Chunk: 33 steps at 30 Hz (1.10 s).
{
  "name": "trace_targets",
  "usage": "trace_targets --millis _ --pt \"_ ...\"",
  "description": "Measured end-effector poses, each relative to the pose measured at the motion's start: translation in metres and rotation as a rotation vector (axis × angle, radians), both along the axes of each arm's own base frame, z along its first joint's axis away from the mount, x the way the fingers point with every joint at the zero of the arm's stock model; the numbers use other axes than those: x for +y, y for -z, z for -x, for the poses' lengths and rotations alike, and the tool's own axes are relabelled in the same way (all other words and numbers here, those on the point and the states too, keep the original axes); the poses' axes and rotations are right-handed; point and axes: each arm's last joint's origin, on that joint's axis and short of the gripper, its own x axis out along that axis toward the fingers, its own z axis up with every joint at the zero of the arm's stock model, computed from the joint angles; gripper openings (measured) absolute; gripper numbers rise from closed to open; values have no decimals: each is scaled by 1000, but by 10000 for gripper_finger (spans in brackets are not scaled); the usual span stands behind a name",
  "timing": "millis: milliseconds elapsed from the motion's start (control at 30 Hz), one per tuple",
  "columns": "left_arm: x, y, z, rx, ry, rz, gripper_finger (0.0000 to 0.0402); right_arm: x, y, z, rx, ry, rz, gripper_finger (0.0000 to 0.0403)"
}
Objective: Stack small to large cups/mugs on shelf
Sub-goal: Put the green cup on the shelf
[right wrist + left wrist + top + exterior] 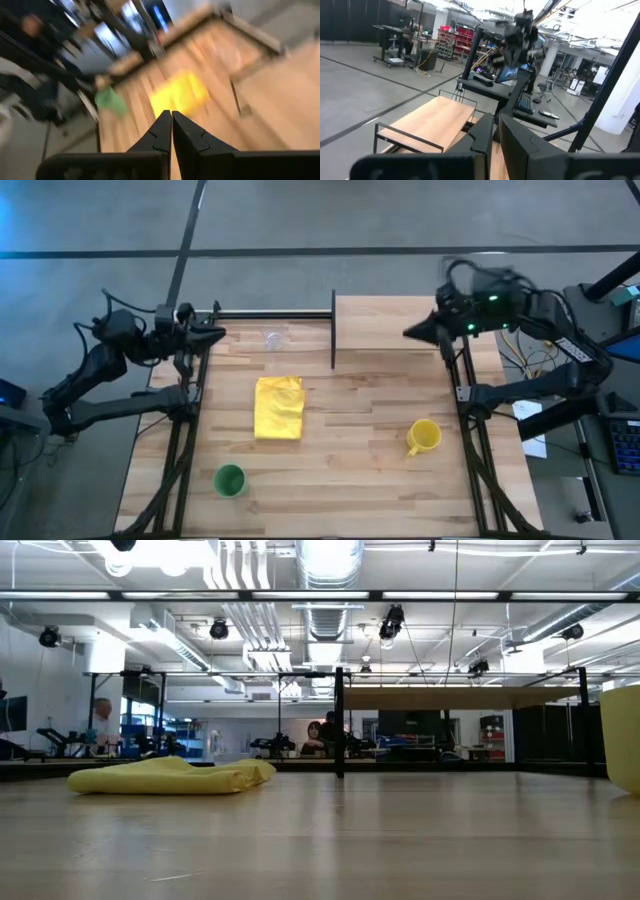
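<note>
In the high view the small clear cup [272, 340] stands on the tabletop near the far edge, left of the shelf [390, 320]. The yellow mug [423, 436] stands toward the right near side, its handle pointing to the near-left. The green cup [230, 480] stands upright near the near-left corner. My left gripper [216, 335] is shut and hovers at the far left, left of the clear cup. My right gripper [410, 332] is shut and hovers over the shelf's right part. In the low view the mug [622, 735] shows at the right edge. The right wrist view shows the green cup [110, 100] blurred.
A flat yellow cloth [279, 407] lies mid-table between the cups, and it also shows in the low view [170, 775]. A black post and rail [333, 330] border the shelf's left side. Black frame legs run along both table sides. People sit in the room beyond [318, 737].
</note>
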Motion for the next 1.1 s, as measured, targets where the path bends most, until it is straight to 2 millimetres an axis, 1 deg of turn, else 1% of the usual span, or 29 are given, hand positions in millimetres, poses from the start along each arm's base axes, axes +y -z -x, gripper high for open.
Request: trace_targets --millis 133,233,333,467,567,700,767,900,1000,1100 --pt "-2 -1 6 -5 -1 -73 20 -3 20 -9 200 15 -84 9" --pt "-4 -3 9 -17 -3 -86 20 -6 31 -18 303 24 -123 9" --pt "-6 -3 13 -29 -3 -92 20 -9 40 -28 370 24 -143 9" --pt "-8 -5 19 -49 -4 -101 20 -16 52 -50 415 20 -147 9" --pt "-10 -5 22 -58 -4 -105 20 -20 63 -63 478 10 -155 9" --pt "-12 -6 26 -68 -5 -109 20 -23 78 -74 595 9 -192 9" --pt "-12 -2 27 -33 -3 -96 20 -24 84 -76 648 3 -208 9" --pt "-12 12 27 94 1 -40 20 -22 90 -88 647 -55 -177 9" --pt "-11 17 24 149 4 -15 20 -18 94 -102 582 -152 -190 9" --pt "-11 19 24 167 5 -7 20 -12 94 -119 490 -262 -225 9"
